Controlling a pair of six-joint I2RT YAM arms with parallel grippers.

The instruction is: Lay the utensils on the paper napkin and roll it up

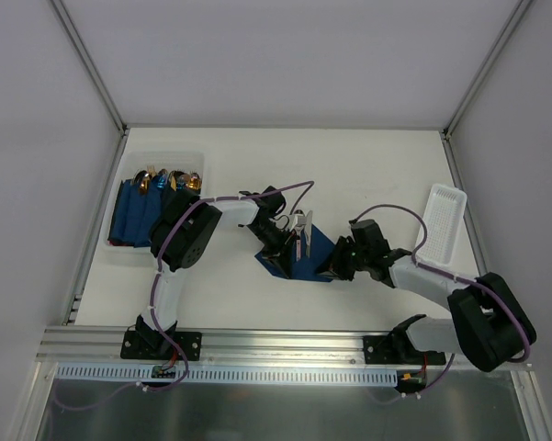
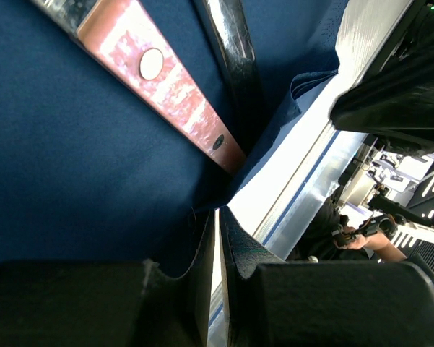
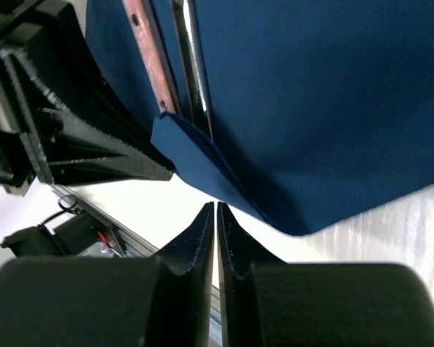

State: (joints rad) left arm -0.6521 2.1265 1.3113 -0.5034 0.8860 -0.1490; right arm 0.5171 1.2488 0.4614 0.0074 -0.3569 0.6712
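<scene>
The navy paper napkin (image 1: 318, 246) lies mid-table with the silver utensils (image 1: 301, 230) on it. In the left wrist view the napkin (image 2: 72, 166) carries a riveted handle (image 2: 166, 94) with a pinkish sheen and a dark shiny handle (image 2: 240, 65). My left gripper (image 1: 285, 250) is shut, its tips (image 2: 217, 211) pinching the napkin's raised near edge. In the right wrist view a flap of the napkin (image 3: 195, 155) is folded up against the two handles (image 3: 190, 65). My right gripper (image 3: 215, 206) is shut and empty, just short of that flap, at the napkin's right corner (image 1: 327, 266).
A clear bin (image 1: 156, 152) at the left holds several navy bundles (image 1: 133, 216) with copper-gold tips. A white ribbed tray (image 1: 444, 220) lies at the right. White walls enclose the table. My two grippers are close together, the left one (image 3: 79, 130) showing in the right wrist view.
</scene>
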